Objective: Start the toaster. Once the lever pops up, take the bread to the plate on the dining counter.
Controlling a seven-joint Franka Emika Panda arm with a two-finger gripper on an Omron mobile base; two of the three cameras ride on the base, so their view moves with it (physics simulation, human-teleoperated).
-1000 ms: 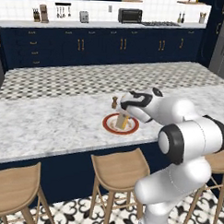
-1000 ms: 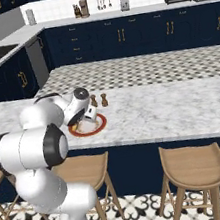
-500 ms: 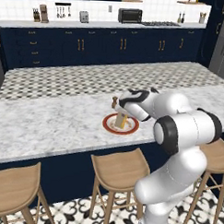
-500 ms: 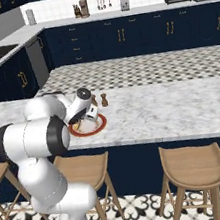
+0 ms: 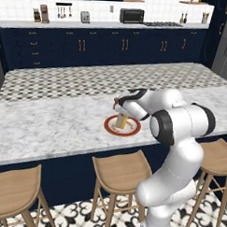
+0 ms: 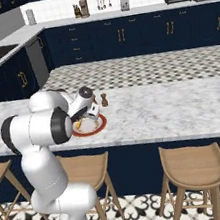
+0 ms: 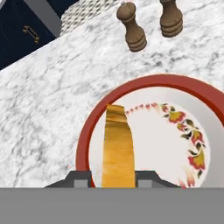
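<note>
The bread (image 7: 118, 148), a tan slice seen edge-on, is pinched between my fingertips (image 7: 81, 178) with the gripper (image 7: 116, 179) shut on it. It hangs tilted just over the left part of the white plate (image 7: 144, 83) with the red-orange rim and flower pattern. In the left base view the bread (image 5: 121, 119) stands on edge under my gripper (image 5: 121, 112) above the plate (image 5: 131, 130) on the dining counter (image 5: 49, 122). The toaster (image 5: 85, 17) stands far off on the back worktop; its lever is too small to make out.
Two brown wooden mills (image 7: 131, 27) stand just beyond the plate. Wooden stools (image 5: 120, 169) line the counter's near side. A black toaster oven (image 5: 131, 15) sits on the back worktop to the right of the toaster.
My hand has carried the bread slightly left. The plate and mills have not moved.
</note>
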